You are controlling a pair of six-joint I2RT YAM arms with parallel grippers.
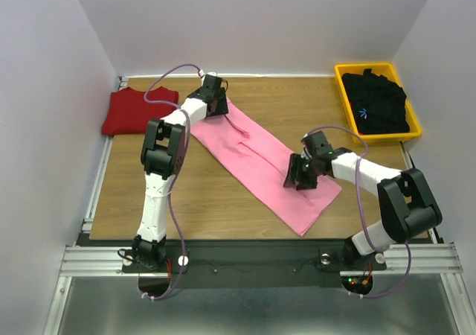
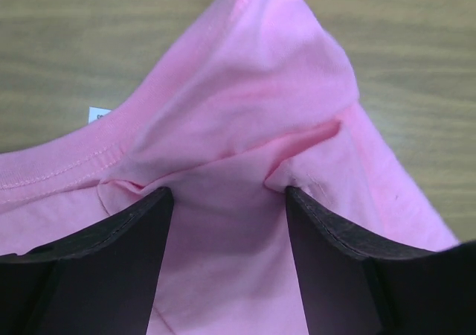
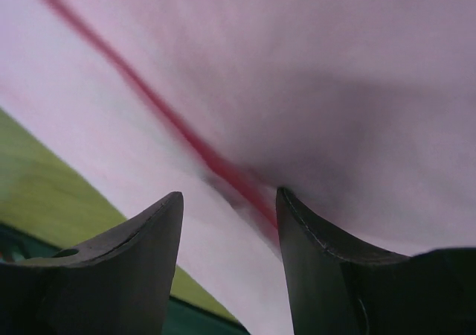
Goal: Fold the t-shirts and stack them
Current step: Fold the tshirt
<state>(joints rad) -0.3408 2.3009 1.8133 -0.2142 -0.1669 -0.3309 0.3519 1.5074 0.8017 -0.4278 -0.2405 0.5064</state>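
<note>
Three shirts are in view. Pink shirt (image 1: 253, 152) lies on the table (image 1: 216, 201) as a long narrow band, running diagonally from far left of centre to near right. Red shirt (image 1: 137, 112) sits folded in the far left corner, well apart from the pink one. Black shirt (image 1: 379, 104), showing a small blue mark (image 1: 364, 113), is heaped in a yellow bin (image 1: 343, 93) at the far right.

Left gripper (image 1: 216, 100) is at the far end of the pink band. In the wrist view its jaws (image 2: 227, 193) stand wide, both tips pressed down onto the pink shirt (image 2: 245, 89); cloth puckers at each tip and spans the gap flat, not pinched. A hemmed edge curves off to the left, with a small white label (image 2: 98, 115) beside it on the wood.

Right gripper (image 1: 300, 175) is over the near half of the band, pointing down. Its wrist view shows the jaws (image 3: 229, 197) apart at a moderate width, with the pink shirt (image 3: 297, 67) blurred and filling the frame beyond them. Nothing is seen clamped between them; whether the tips touch the cloth cannot be told.
</note>
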